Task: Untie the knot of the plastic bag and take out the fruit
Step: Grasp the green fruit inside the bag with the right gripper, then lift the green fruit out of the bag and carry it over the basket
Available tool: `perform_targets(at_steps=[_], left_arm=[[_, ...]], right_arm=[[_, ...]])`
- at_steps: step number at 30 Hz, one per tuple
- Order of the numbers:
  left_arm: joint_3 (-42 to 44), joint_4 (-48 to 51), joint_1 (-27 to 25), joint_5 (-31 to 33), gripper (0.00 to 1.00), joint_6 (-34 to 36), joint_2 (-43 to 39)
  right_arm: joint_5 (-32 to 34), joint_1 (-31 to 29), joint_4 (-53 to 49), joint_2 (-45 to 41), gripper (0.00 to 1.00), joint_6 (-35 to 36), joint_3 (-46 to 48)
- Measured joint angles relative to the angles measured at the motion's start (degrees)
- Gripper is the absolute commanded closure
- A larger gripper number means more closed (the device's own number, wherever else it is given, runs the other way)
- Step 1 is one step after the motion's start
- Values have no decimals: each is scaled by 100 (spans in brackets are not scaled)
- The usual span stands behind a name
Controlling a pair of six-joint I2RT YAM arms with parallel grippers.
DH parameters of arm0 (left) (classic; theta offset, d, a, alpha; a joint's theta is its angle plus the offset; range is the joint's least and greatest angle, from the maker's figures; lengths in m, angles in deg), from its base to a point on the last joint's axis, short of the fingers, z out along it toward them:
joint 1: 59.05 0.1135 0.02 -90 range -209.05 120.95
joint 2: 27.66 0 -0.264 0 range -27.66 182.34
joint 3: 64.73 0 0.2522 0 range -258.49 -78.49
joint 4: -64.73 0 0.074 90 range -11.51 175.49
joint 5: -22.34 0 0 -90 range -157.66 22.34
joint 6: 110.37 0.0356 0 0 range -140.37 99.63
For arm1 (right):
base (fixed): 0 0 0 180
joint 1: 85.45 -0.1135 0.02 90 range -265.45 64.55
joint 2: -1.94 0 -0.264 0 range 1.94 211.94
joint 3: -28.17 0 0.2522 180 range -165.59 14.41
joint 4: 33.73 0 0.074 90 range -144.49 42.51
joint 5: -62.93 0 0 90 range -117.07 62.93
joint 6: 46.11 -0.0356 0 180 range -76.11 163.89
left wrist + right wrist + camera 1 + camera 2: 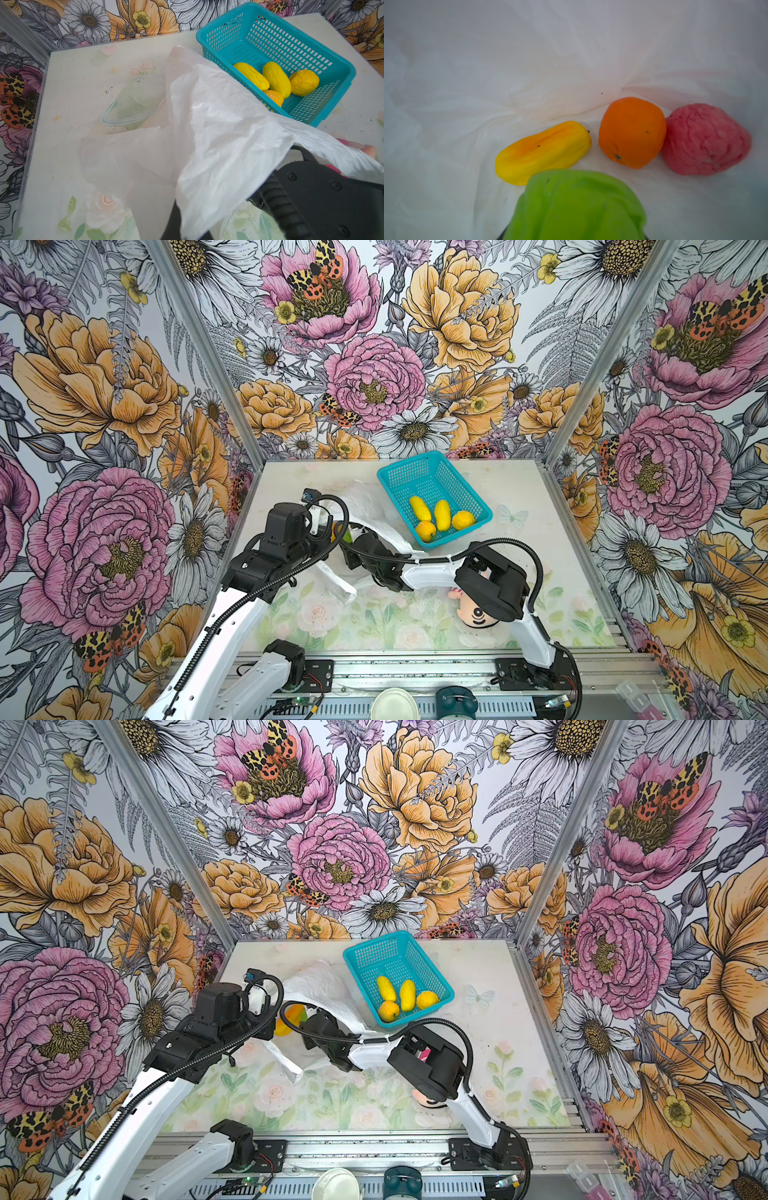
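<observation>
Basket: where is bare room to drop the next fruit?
The far half of the basket, behind the four yellow fruits, is bare. So is the table from the basket to its right edge. Crowded: the bag and right arm along the basket's near-left side.

Plastic bag (207,128): one
Teal basket (415,477): one
Plush doll (478,613): one
Fruits in basket: four, two yellow oblong (420,508), two yellow-orange round (463,520)
Fruits in bag: four, yellow fruit (542,152), orange fruit (631,133), pink-red fruit (704,139), green fruit (577,205)
</observation>
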Motion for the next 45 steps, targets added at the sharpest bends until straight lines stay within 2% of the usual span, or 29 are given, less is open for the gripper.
perform_targets(at_steps=[6,10,15,22,31,37,41,45], left_arm=[[0,0,-33,0,100,-2,0],[0,0,-31,0,100,-2,4],[-2,0,-31,0,100,-2,4],[0,0,-33,2,100,-2,7],[0,0,-66,2,100,-7,20],[31,0,-70,4,100,-7,22],[31,0,-70,2,100,-7,22],[31,0,-70,2,100,-7,22]], right_arm=[[-24,-22,37,20,60,7,22],[-37,-107,442,-424,57,96,994],[33,-435,1248,-1346,55,374,2208],[269,-1043,2256,-2601,55,850,2992],[879,-1252,2964,-5093,52,1379,4437],[1554,-938,3237,-6306,50,1681,5023],[1814,-299,3016,-6463,49,1526,5112],[1891,393,2269,-6459,49,1088,5062]])
